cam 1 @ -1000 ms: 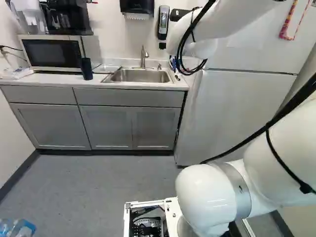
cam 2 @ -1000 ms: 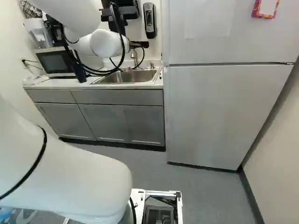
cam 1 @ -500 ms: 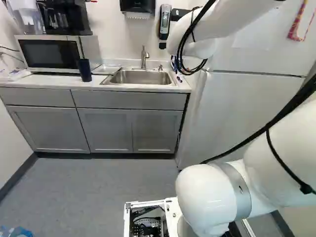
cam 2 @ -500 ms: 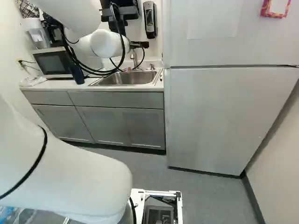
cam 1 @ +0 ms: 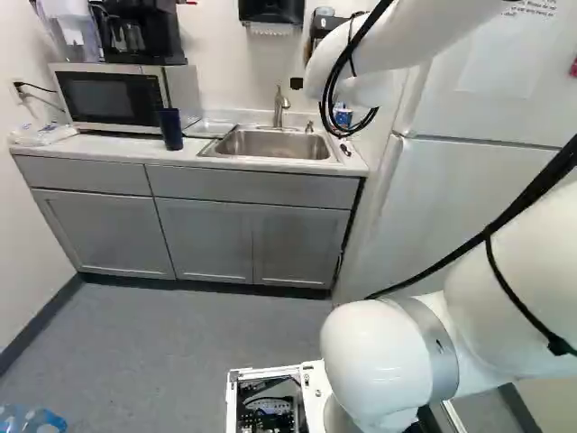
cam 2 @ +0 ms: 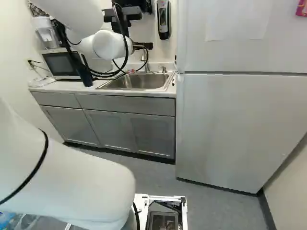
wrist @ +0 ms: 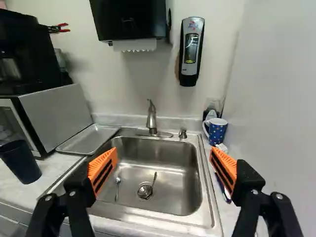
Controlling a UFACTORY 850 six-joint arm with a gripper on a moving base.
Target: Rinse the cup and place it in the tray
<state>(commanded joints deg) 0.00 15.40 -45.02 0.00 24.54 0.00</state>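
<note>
My fingers (wrist: 102, 170) stand wide apart; cables (cam 1: 339, 68) partly hide the blue spotted mug (wrist: 217, 131) in the left base view.

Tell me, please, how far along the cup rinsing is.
Nothing looks done: the tray holds no cup; the dark cup and the mug stand on either side of the sink. Nothing is in hand: the gripper is open. Left, it seems: grasping a cup, rinsing it under the tap and setting it in the tray.

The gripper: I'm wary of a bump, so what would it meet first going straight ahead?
Probably the back edge of the sink or the faucet there; depth is unclear, so I can't say which.
</note>
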